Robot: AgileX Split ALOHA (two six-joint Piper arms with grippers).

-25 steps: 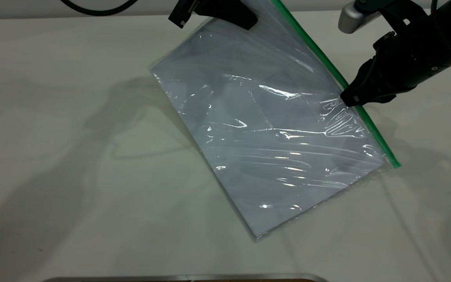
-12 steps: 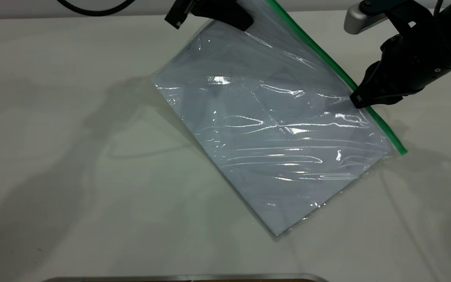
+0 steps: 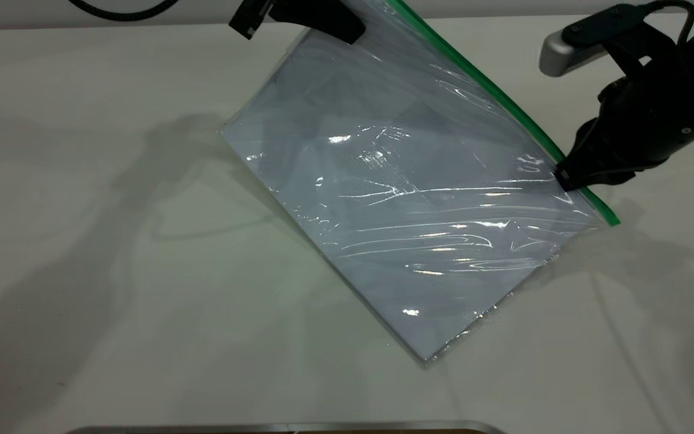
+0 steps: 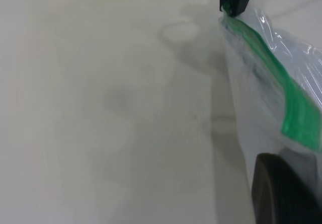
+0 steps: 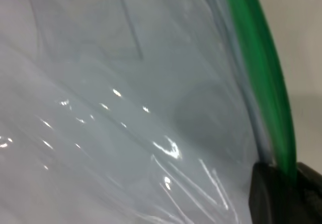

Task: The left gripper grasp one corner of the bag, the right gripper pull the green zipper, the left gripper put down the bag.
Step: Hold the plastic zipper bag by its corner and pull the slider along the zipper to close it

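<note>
Now right gripper (image 3: 567,179) pinches the green zipper (image 3: 491,90).

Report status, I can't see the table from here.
Left end effector shut on bag corner, bag lifted. Right end effector shut on green zipper near far end. Nothing obstructing.

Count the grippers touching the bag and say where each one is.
2. The left gripper holds the bag by its raised top corner at the green zipper's upper end. The right gripper pinches the zipper near its lower end.
</note>
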